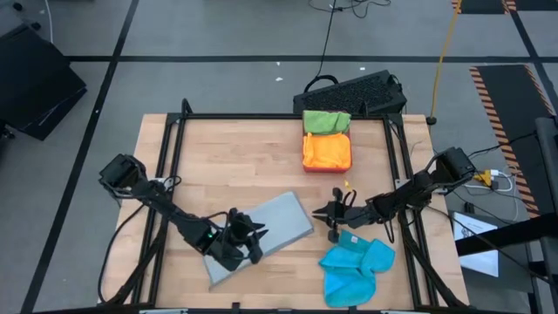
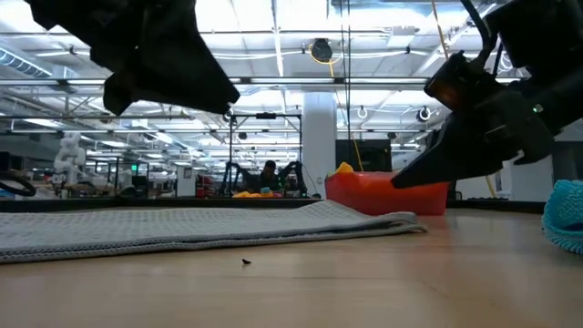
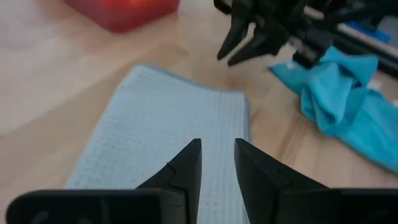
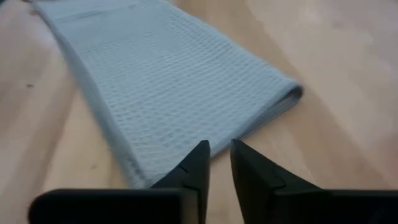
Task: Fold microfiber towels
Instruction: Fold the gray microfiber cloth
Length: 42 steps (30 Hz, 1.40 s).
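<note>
L gripper (image 1: pixel 247 237) sits over the near-left part of the grey towel (image 1: pixel 266 228), fingers a little apart w/ a narrow gap, nothing between them, well above the cloth. Grey towel lies flat mid-table, already doubled into a long strip running diagonally, folded edge visible at its far-right end.

R gripper (image 1: pixel 332 212) hovers just off that far-right end, fingers nearly together w/ a slim gap, empty, clear of the cloth.

Blue towel (image 1: pixel 356 268) is a crumpled heap near-right, by the R arm, not yet folded. Tray (image 1: pixel 326 163) at the far edge holds orange (image 1: pixel 327 150) and green (image 1: pixel 325 121) towels, folded.

Handling, my read: waffle-weave microfiber, light, limp, zero stiffness, so it'll sag and drag if lifted from one point. Grippy on wood, not slippery, not fragile. Best hold looks like corners or the doubled edge, pinching both layers, one gripper per end so the strip stays square for the next fold.
</note>
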{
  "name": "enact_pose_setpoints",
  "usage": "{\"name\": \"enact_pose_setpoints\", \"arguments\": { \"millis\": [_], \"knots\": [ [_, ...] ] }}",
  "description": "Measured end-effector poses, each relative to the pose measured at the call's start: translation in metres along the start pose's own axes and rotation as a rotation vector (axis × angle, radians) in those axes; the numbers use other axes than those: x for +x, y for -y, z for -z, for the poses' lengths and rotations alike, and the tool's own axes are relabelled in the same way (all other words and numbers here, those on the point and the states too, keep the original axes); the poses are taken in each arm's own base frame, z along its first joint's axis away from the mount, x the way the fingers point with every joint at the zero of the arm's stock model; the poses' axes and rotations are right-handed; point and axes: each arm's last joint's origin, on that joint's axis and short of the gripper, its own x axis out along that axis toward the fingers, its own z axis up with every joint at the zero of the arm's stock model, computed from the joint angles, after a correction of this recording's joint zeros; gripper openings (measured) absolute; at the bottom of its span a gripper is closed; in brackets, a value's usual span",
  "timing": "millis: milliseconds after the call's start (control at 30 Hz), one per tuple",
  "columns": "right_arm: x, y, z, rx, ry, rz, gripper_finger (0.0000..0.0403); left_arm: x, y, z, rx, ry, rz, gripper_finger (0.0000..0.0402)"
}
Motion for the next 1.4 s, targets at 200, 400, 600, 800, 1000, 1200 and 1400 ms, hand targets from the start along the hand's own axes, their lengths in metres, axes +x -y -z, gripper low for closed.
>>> {"name": "enact_pose_setpoints", "arguments": {
  "millis": [200, 400, 600, 800, 1000, 1200, 1400],
  "knots": [
    [0.001, 0.004, -0.001, -0.105, 0.020, 0.078, 0.0102, 0.006, -0.003, -0.007, 0.005, 0.056, -0.043, 0.0097],
    [0.004, 0.012, -0.007, -0.132, 0.048, 0.104, 0.0124, 0.024, -0.017, -0.023, -0.025, 0.077, -0.112, 0.0097],
    [0.004, 0.014, 0.000, 0.009, -0.018, -0.030, 0.0130, 0.053, -0.043, -0.048, -0.057, -0.077, -0.076, 0.0097],
    [0.001, 0.008, 0.007, 0.205, -0.123, -0.207, 0.0130, 0.075, -0.072, -0.073, -0.058, -0.169, -0.036, 0.0101],
    [-0.005, 0.002, 0.004, 0.329, -0.168, -0.313, 0.0130, 0.088, -0.091, -0.086, -0.149, -0.282, 0.055, 0.0141],
    [-0.025, 0.007, -0.018, 0.448, -0.183, -0.398, 0.0130, 0.089, -0.081, -0.101, -0.136, -0.298, 0.236, 0.0192],
    [-0.055, 0.035, -0.041, 0.528, -0.185, -0.301, 0.0130, 0.080, -0.058, -0.149, -0.074, -0.280, 0.281, 0.0198]
  ]
}}
